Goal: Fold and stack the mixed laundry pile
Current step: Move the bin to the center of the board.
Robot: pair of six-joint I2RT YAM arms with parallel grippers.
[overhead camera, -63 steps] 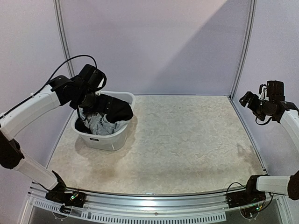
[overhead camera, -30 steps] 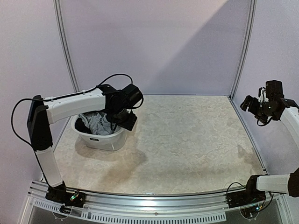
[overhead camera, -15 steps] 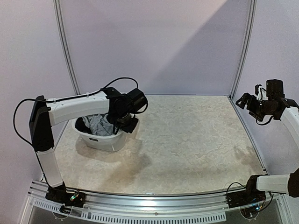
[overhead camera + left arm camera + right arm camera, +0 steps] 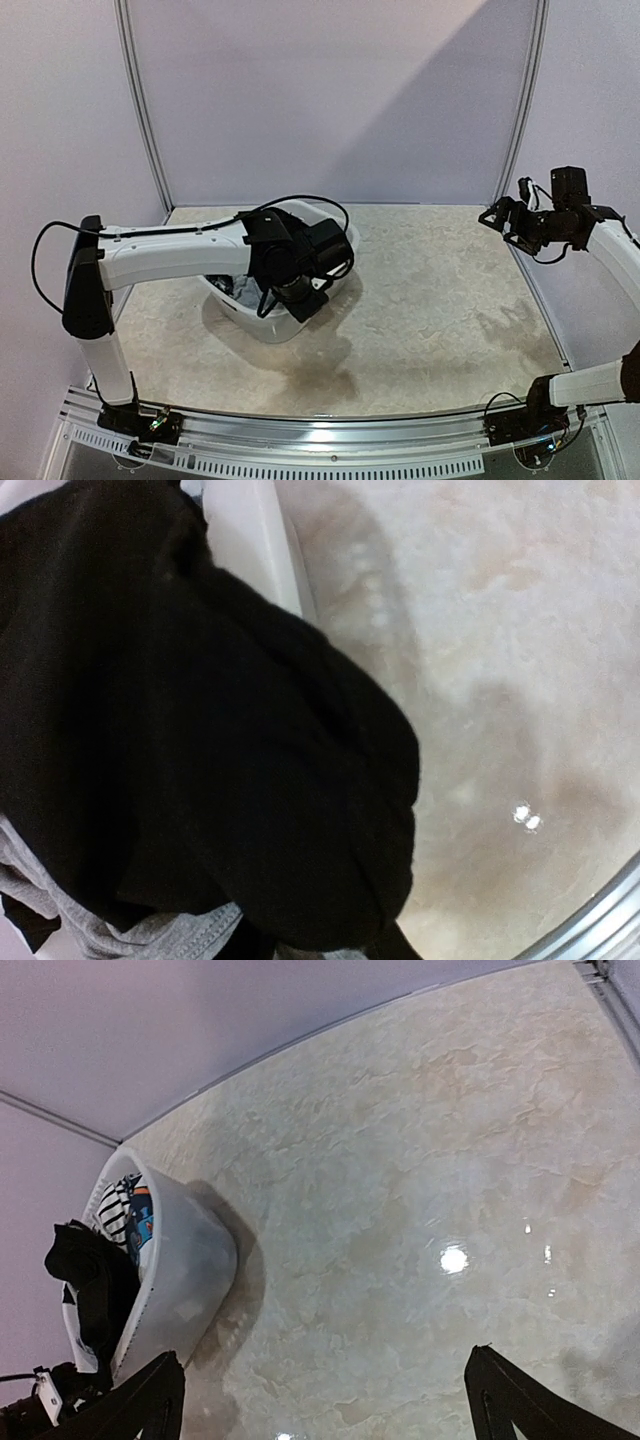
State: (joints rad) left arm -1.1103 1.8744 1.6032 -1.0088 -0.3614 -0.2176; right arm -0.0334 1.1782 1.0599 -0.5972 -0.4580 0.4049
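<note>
1. Where the left gripper (image 4: pixel 300 298) is lowered at the right side of the white laundry basket (image 4: pixel 262 322), its fingers are buried in dark cloth, so it cannot be told whether they are clamped on anything.
2. The mixed laundry pile (image 4: pixel 240 288) is contained in that basket, which is set on the table (image 4: pixel 440 300), left of its centre.
3. Most of the left wrist view is filled by the black garment (image 4: pixel 200 730), which is draped over the basket's white rim; the grey top (image 4: pixel 150 935) is bunched beneath it.
4. The printed piece (image 4: pixel 135 1212) is seen by the right wrist camera, tucked against the basket's inner wall.
5. The right gripper (image 4: pixel 497 215) is held high over the table's far right edge, well apart from the basket, with its fingers spread wide.
</note>
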